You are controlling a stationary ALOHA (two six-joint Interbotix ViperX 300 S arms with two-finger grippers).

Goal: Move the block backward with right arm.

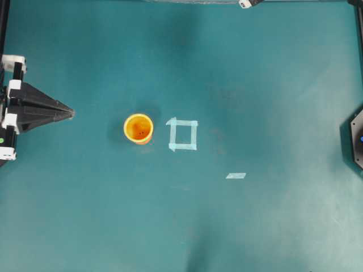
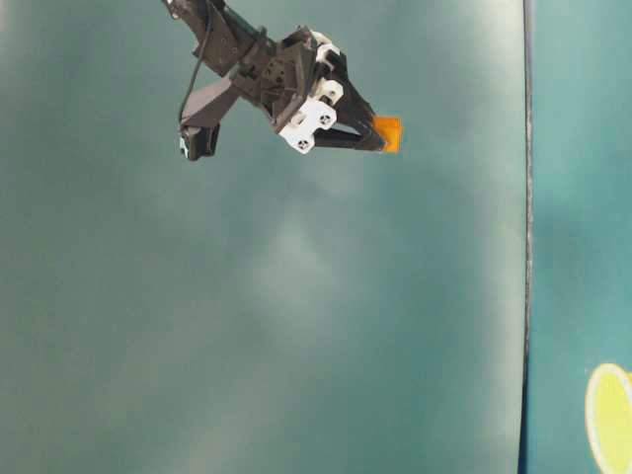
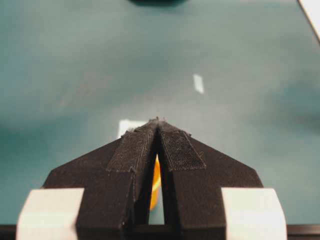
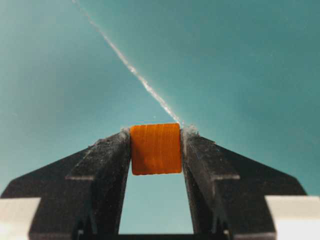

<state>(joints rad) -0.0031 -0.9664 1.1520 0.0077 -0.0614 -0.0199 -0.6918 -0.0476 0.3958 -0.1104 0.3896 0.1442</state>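
The block, a small orange cube, sits clamped between my right gripper's black fingertips, clear of the teal surface. From table level the same right gripper hangs high up with the block at its tip. Overhead, only a white bit of the right arm pokes in at the top edge, and the block is out of sight there. My left gripper rests at the far left, tips pressed together and holding nothing; its wrist view shows the shut left gripper.
A yellow-orange cup stands upright mid-table, with a pale tape square outline just right of it and a short tape strip farther right. The right arm's base sits at the right edge. The cup's rim shows low right.
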